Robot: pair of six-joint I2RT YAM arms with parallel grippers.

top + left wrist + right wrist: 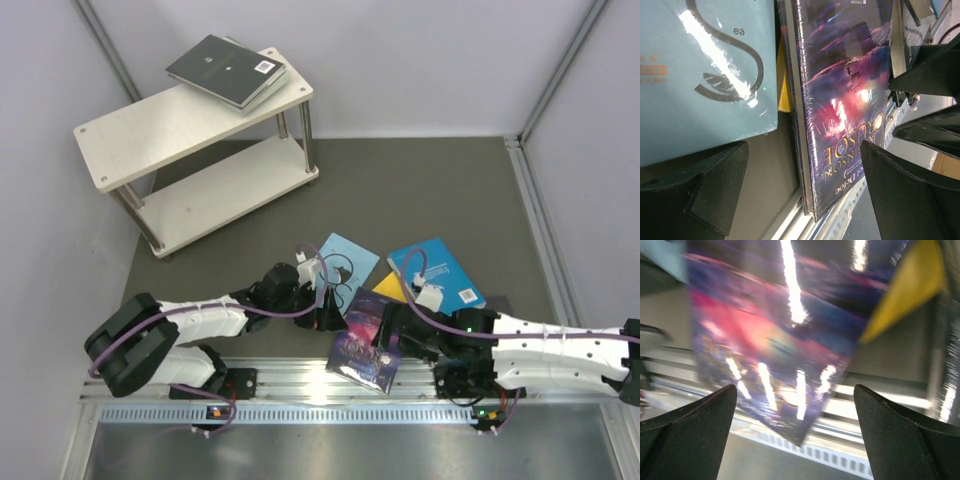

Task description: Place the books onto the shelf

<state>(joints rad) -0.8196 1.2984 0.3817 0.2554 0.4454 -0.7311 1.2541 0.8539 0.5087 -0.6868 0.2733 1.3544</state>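
Left fingers (715, 195): spread wide, holding nothing; the purple book (845, 100) sits in the gap ahead of them, unpinched.
Right fingers (695, 430): spread wide, holding nothing; the same book fills the view between them.
Left gripper (325, 305): low over the table (430, 190), at the purple book's left edge.
Right gripper (398, 330): low at the book's right edge, facing the left one.
Purple book: at the table's near edge, its lower corner overhanging the rail (280, 385). The left wrist view shows its spine edge; whether it lies flat or tipped cannot be told.
Light blue book (345, 258): flat on the table, just beyond the left gripper.
Blue book (440, 270): flat on the table, beyond the right gripper.
Yellow book (392, 288): only a corner shows, between the blue and purple covers.
Shelf (150, 125): far left corner, well apart from both arms.
Shelved books (228, 72): a dark stack on the right end of the top board.
Step in hand: judged as pickup of the purple book, both grippers bracketing it, no grip made.
Next move: one gripper must get a finger under the overhanging edge and close across the cover, then carry the book up and far left to the shelf.
Risk: the glossy wrap looks slippery; a push could slide the book off the edge.
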